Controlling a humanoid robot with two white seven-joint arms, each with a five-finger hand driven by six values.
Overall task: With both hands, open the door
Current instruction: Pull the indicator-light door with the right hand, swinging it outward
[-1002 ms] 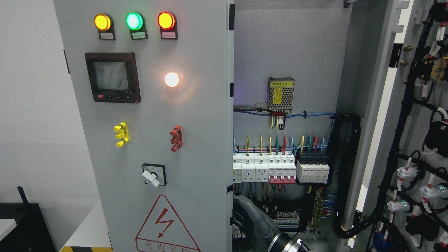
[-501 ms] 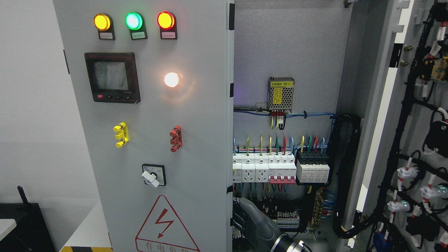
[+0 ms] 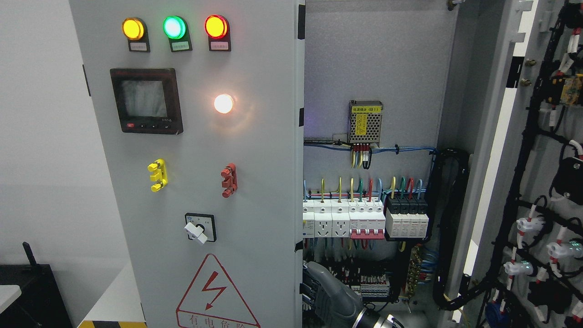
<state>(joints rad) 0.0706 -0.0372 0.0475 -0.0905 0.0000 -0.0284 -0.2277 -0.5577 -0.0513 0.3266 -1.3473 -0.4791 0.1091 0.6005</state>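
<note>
Reaching up from the bottom edge, right of the middle, the right hand (image 3: 325,289) sits at the free edge of the left door (image 3: 196,182), low down beside the warning triangle (image 3: 214,296). Its grey back faces the camera, and its dark fingers (image 3: 310,287) curl toward the door's edge; whether they actually grip that edge cannot be told, since the hand's own back hides the contact.

That left door is still nearly closed and fills the view's left half. On it, above the hand, sit a rotary switch (image 3: 199,228), a yellow handle (image 3: 157,175), a red handle (image 3: 229,180), a black display (image 3: 146,100), a glowing white lamp (image 3: 223,103), and a top row of yellow, green and red lights (image 3: 174,27).

Right of the left door's edge the cabinet interior shows: a row of breakers (image 3: 364,221) above the hand and a small power supply (image 3: 365,122) higher up. Farther right, the right door (image 3: 537,182) stands swung wide open, its inner side carrying black cable runs.
</note>
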